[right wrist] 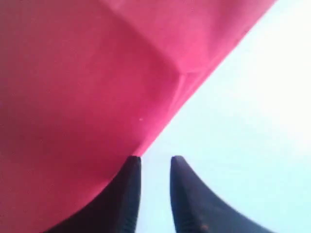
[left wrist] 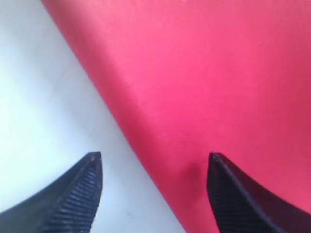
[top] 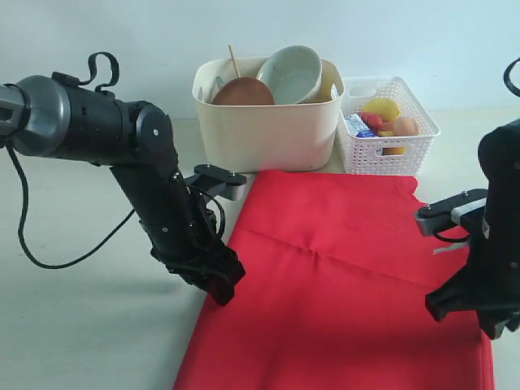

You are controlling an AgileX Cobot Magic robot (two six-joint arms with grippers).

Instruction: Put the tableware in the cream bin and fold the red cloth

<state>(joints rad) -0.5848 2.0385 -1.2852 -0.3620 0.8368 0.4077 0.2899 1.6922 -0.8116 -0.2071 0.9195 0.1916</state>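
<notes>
Has the left gripper [left wrist: 155, 156] spread wide, empty, astride the red cloth's [top: 341, 276] left edge, the cloth flat before the cream bin [top: 268, 134], near end cut off, bowl [top: 294, 75], plate [top: 242, 93] and chopstick [top: 234, 61] half hidden inside, and the right gripper [right wrist: 155, 160] barely parted, empty, at the right edge.

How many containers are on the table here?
2: the cream bin at the red cloth's far edge, and the white lattice basket just right of it in the exterior view. None looks hidden.

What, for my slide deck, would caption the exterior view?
Left gripper and right gripper flank the bright red rectangular cloth; behind, the cream plastic bin holds tableware beside a white lattice basket.
</notes>
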